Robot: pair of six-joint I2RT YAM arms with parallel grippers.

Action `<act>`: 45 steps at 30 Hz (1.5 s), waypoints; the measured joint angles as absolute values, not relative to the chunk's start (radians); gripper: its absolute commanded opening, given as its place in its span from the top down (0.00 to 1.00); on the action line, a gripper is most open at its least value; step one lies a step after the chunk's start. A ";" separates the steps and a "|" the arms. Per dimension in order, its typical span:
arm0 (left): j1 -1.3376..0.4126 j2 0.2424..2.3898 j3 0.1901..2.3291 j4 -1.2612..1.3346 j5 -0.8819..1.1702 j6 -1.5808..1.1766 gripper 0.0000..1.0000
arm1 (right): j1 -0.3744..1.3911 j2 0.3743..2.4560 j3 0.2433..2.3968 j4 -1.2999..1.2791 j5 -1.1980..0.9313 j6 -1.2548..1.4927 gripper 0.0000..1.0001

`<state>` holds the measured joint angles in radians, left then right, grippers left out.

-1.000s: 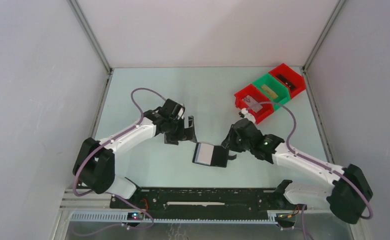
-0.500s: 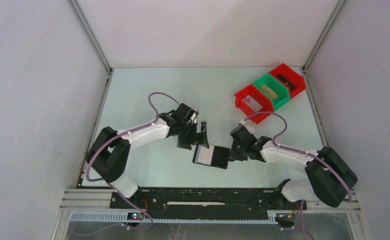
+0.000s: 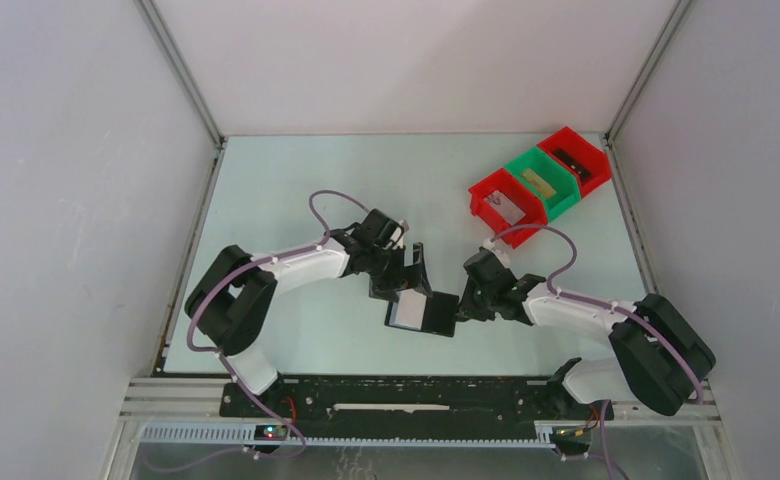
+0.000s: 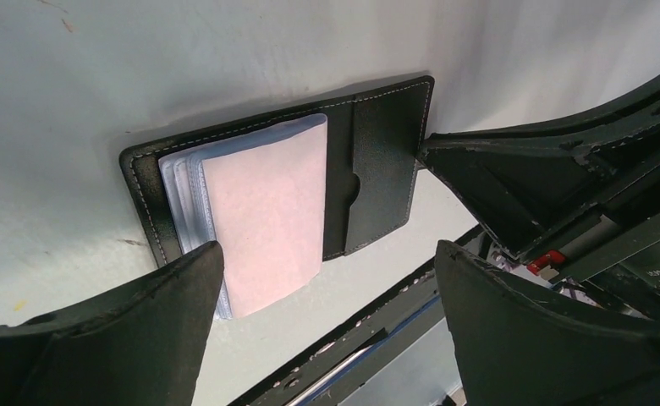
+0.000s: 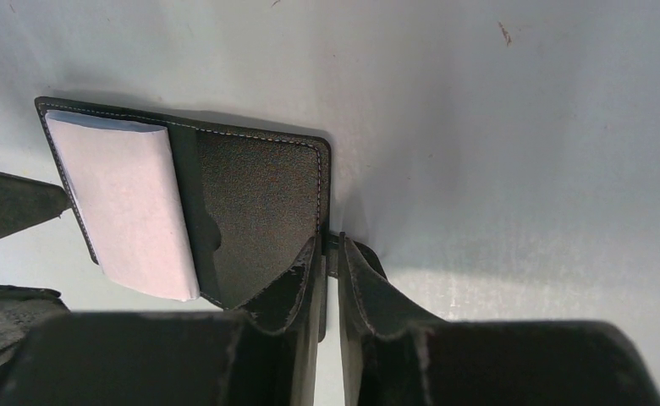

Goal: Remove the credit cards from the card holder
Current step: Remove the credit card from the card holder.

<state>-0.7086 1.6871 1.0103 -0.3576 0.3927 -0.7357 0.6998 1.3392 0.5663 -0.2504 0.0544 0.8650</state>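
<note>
The black card holder (image 3: 438, 314) lies open on the table. A pale card (image 3: 406, 310) sticks out of its left half. In the left wrist view the card holder (image 4: 382, 169) holds a pinkish-white card (image 4: 263, 220) over grey-blue sleeves. My left gripper (image 3: 406, 278) is open and empty just above the card side, its jaws wide apart (image 4: 325, 258). My right gripper (image 3: 463, 305) is shut at the holder's right edge. In the right wrist view the card holder (image 5: 259, 203) and card (image 5: 128, 203) lie ahead, and the jaws (image 5: 328, 254) pinch the strap tab.
Three joined bins stand at the back right: a red one (image 3: 482, 190) with a grey item, a green one (image 3: 526, 158), and a red one (image 3: 594, 150). Grey walls close in the table on three sides. The black base rail (image 3: 396, 395) runs along the near edge.
My left gripper has moved right and down toward the card holder and now hangs over its card side. My right gripper has lowered onto the holder's right edge.
</note>
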 measured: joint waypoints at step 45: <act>-0.719 1.712 1.010 -0.213 0.537 -0.825 0.01 | 0.694 1.362 0.565 -0.196 0.030 0.872 0.82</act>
